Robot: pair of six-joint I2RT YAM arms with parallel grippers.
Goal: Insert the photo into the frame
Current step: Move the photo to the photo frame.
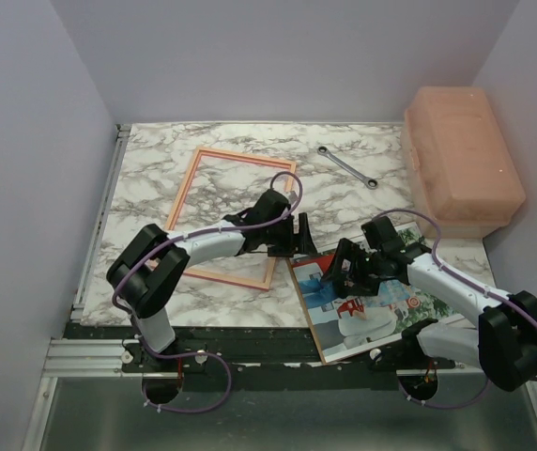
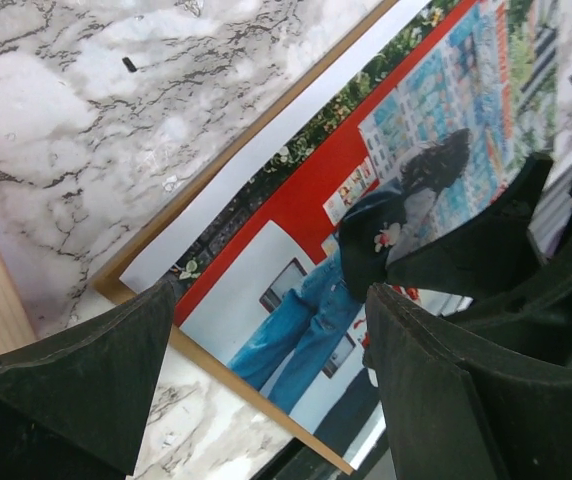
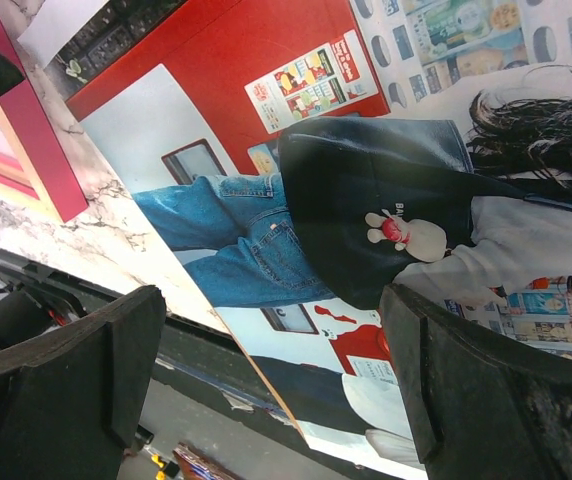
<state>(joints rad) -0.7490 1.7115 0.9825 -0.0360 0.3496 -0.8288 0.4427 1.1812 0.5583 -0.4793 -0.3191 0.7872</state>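
Observation:
The photo [image 1: 358, 318] lies face up at the table's front right, its near corner overhanging the front edge. It rests on a brown backing panel whose edge [image 2: 256, 396] shows under it. The frame [image 1: 247, 156] lies flat at the left centre. My left gripper [image 1: 299, 235] is open and empty, hovering over the photo's [image 2: 296, 200] far left corner beside the frame's right rail. My right gripper [image 1: 344, 268] is open and empty just above the photo [image 3: 216, 80]. The frame's pink corner [image 3: 31, 140] shows at the left of the right wrist view.
A metal wrench [image 1: 346, 167] lies at the back centre. A pink plastic box [image 1: 461, 160] stands at the back right. The dark rail [image 1: 250, 343] runs along the table's front edge. White walls close in the sides and back.

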